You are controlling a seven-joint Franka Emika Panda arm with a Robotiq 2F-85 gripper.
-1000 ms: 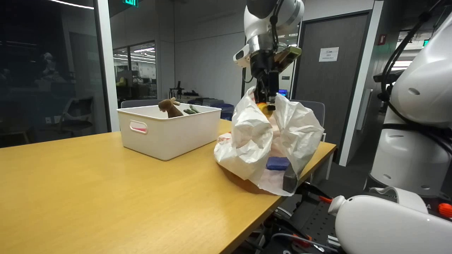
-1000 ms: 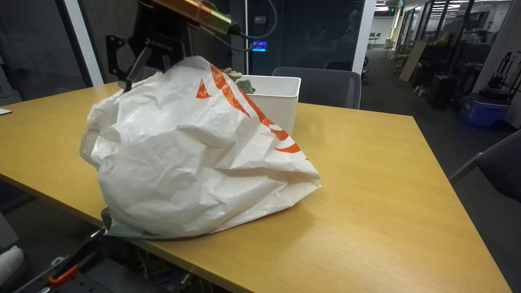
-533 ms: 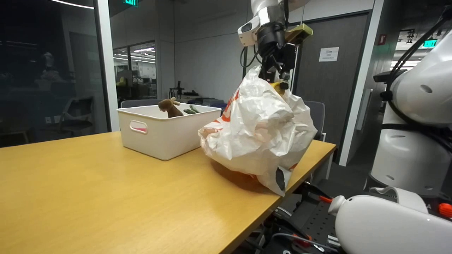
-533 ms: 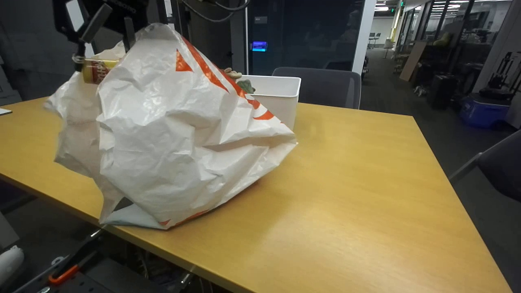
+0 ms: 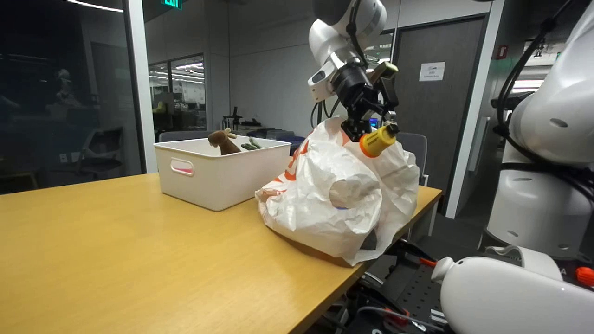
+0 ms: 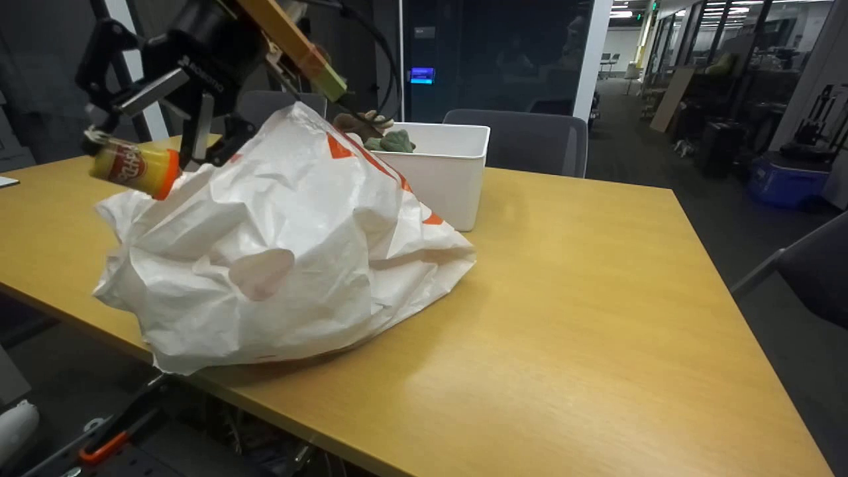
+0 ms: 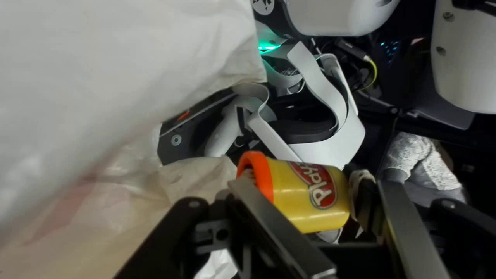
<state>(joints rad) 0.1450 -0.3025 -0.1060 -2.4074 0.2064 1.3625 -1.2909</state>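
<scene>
Claw [image 7: 302,181], jaws partway apart, clamps a yellow tub [image 6: 134,167] endwise; in an exterior view, a crumpled bag [image 6: 318,245] partly hides a white bin [image 6: 445,182].

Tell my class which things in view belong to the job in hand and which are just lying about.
Job in hand:
gripper
yellow Play-Doh tub, gripped by its ends
white bag, right beside them
white bin, apparently

Apparently just lying about:
brown plush toy and green object, both in the bin
grey chair
</scene>
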